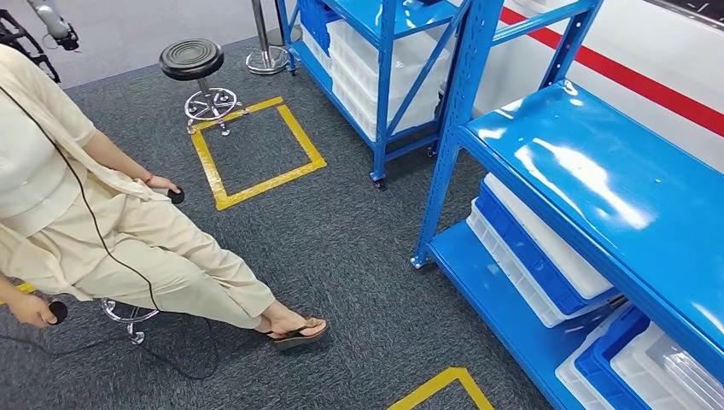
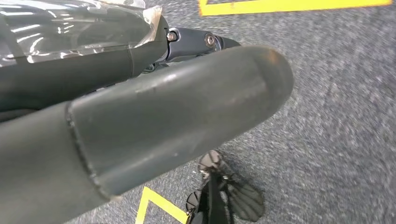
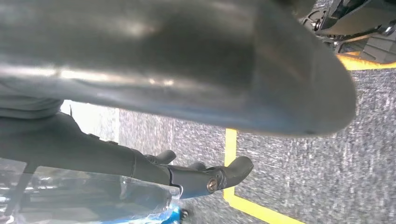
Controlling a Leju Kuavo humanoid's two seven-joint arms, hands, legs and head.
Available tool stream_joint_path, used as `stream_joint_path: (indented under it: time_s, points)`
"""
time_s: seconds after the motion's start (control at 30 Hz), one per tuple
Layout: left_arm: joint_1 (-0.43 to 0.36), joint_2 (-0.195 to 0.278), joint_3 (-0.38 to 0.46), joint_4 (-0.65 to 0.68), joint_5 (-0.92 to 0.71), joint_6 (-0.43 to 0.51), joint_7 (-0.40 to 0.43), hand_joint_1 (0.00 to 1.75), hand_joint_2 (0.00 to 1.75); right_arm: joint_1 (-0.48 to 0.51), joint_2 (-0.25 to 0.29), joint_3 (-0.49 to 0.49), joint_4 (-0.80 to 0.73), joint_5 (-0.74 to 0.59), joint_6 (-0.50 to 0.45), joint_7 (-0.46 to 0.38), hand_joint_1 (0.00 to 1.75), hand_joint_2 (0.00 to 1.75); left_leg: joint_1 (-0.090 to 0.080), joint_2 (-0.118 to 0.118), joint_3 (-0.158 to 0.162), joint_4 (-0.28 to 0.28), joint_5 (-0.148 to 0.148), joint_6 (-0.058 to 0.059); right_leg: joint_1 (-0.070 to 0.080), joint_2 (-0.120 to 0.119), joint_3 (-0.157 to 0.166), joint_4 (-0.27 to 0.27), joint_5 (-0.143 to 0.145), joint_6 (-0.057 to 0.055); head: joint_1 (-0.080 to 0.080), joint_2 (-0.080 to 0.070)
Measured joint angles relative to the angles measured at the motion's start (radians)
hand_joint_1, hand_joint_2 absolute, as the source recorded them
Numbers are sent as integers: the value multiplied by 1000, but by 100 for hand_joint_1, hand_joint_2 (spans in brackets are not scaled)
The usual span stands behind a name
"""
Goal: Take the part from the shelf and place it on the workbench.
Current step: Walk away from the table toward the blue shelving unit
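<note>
Left hand (image 2: 140, 107): thick grey thumb across centre frame, dark fingers under clear crinkled film at upper left; grip cannot be told.
Right hand (image 3: 196, 88): thumb along top, dark fingers extended at lower centre over clear film; grip cannot be told.
Part: cannot pick it out.
Blue metal shelf (image 1: 598, 179): right of frame, white and blue plastic bins (image 1: 546, 269) on lower tier.
Seated person (image 1: 128, 248): left.
Yellow tape square (image 1: 256, 154): upper centre, on grey carpet (image 1: 359, 248).
Black round stool (image 1: 192, 60): top left.
</note>
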Motion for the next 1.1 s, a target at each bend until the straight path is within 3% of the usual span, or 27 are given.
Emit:
stream_joint_path:
  time_s: [0.07,0.13,0.17,0.2,0.23,0.27,0.33,0.4,0.43,0.47,0.53,0.57,0.63,0.73,0.8,0.87,0.93,0.97,1.0,1.1]
  points:
    - [1,0,0,0,-2,0,0,0,0,-2,1,0,0,1,1,0,0,0,7,-43,57,-139,73,1,3,26,0,4,-1,3,0,0]
    - [1,1,0,0,-4,1,1,0,0,-5,2,0,0,1,1,0,0,0,9,-78,84,-210,96,4,6,48,-10,8,0,13,2,0]
    - [1,1,-1,0,-5,2,1,0,0,-5,2,0,0,1,1,0,0,0,5,-77,84,-215,95,8,6,59,-18,9,1,21,2,0]
    - [0,0,-1,0,-5,2,1,0,0,-4,2,0,0,1,1,0,0,0,2,-65,84,-217,99,15,4,66,-25,6,4,28,2,0]
    - [0,0,-1,0,-5,2,2,0,0,-2,2,0,0,1,1,0,0,0,0,-53,86,-224,104,24,3,59,-30,10,3,33,2,0]
    - [0,0,-1,0,-5,3,2,0,0,0,2,0,0,2,1,0,0,0,-1,-40,88,-232,109,34,3,37,-41,25,-6,35,3,0]
    - [2,0,-1,0,-5,6,3,0,0,-3,2,0,0,5,2,0,0,0,-2,-10,89,-243,117,46,3,-23,-85,116,-55,30,5,0]
    - [5,1,0,0,-4,10,5,0,0,-6,2,0,0,12,2,0,0,0,-5,23,87,-243,117,49,-1,-47,-150,249,-111,30,6,0]
    - [6,1,0,0,-3,12,6,0,0,-5,2,0,0,14,3,0,0,0,-6,39,86,-243,117,49,-3,-49,-165,283,-120,36,6,0]
    - [6,1,0,0,-2,13,6,0,0,-3,2,0,0,16,4,0,0,0,-6,53,85,-243,117,48,-5,-52,-162,284,-116,45,6,0]
    - [5,-1,0,0,0,14,7,0,0,-1,1,0,0,18,5,1,0,0,-6,76,88,-242,115,45,-8,-77,-90,160,-70,64,6,0]
    - [4,-2,0,0,1,14,7,0,0,-2,1,0,0,18,5,2,0,0,-8,86,89,-241,113,40,-7,-99,-51,89,-47,68,6,0]
    - [4,-2,0,0,1,15,8,0,0,-5,2,0,0,19,6,2,0,0,-12,103,95,-238,107,28,-3,-129,-6,6,-20,58,4,0]
    - [-3,-2,0,0,1,17,8,0,0,-5,2,0,0,19,7,2,0,0,-7,120,104,-235,99,8,1,-105,-9,1,-10,29,3,0]
    - [-6,-2,0,0,1,18,8,0,0,-5,2,0,0,19,7,2,0,0,-1,83,88,-189,62,-3,-5,-83,-6,-2,-3,12,2,0]
    - [-4,-3,0,1,1,18,8,0,0,-7,4,0,0,19,8,3,0,0,1,29,33,-67,-7,-8,-5,-63,-6,-2,3,2,0,0]
    - [-2,-2,0,1,1,19,9,0,0,-6,5,0,0,18,9,3,0,0,1,11,-22,43,-43,-8,2,-38,-8,-2,5,-3,-1,0]
    - [-1,-2,0,1,1,20,9,0,0,-5,5,0,0,18,10,3,0,0,1,9,-32,55,-35,-6,5,-25,-9,-2,6,-3,-1,0]
    - [0,-1,0,1,1,20,10,0,0,-5,5,0,1,18,10,3,0,0,1,6,-22,28,-9,-2,6,-12,-8,-1,6,-4,-1,0]
    - [-1,0,0,1,0,20,10,0,0,-6,6,0,1,18,12,3,0,0,0,-46,68,-168,88,17,12,24,-6,0,8,-1,-1,0]
